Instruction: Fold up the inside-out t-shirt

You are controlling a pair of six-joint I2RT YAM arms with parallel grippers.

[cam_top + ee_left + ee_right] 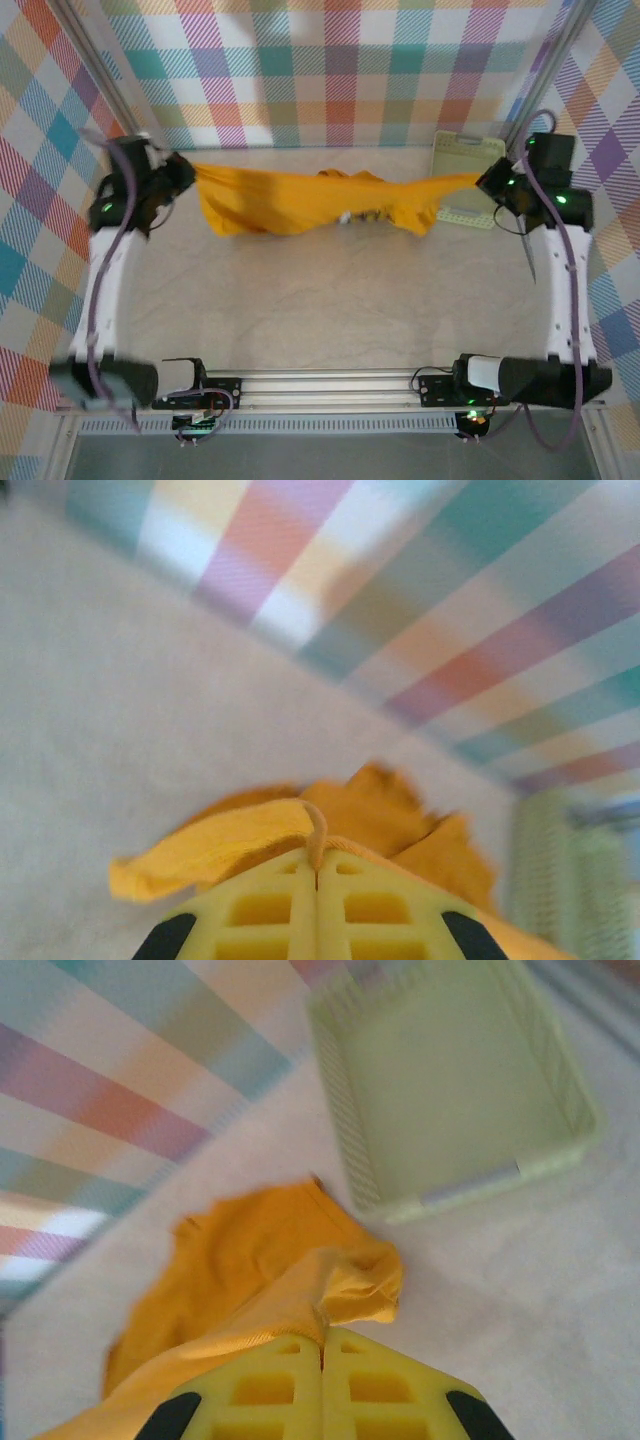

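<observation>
The mustard-yellow t-shirt (pixel 300 200) hangs stretched in a sagging band across the far part of the table, bunched and twisted near its right end. My left gripper (pixel 183 170) is shut on its left end, and the cloth (pixel 215 845) folds over the closed yellow fingers (pixel 260 910). My right gripper (pixel 487 180) is shut on the right end, with a hemmed edge (pixel 300 1300) pinched between the closed fingers (pixel 370 1385). A small white spot (pixel 345 215) shows at the shirt's lower middle. No chest print is visible.
A pale green plastic basket (pixel 466 170) sits at the far right, just behind my right gripper; it is also below that gripper in the right wrist view (pixel 450 1070). Checkered walls (pixel 330 70) enclose the beige table (pixel 320 300) on three sides.
</observation>
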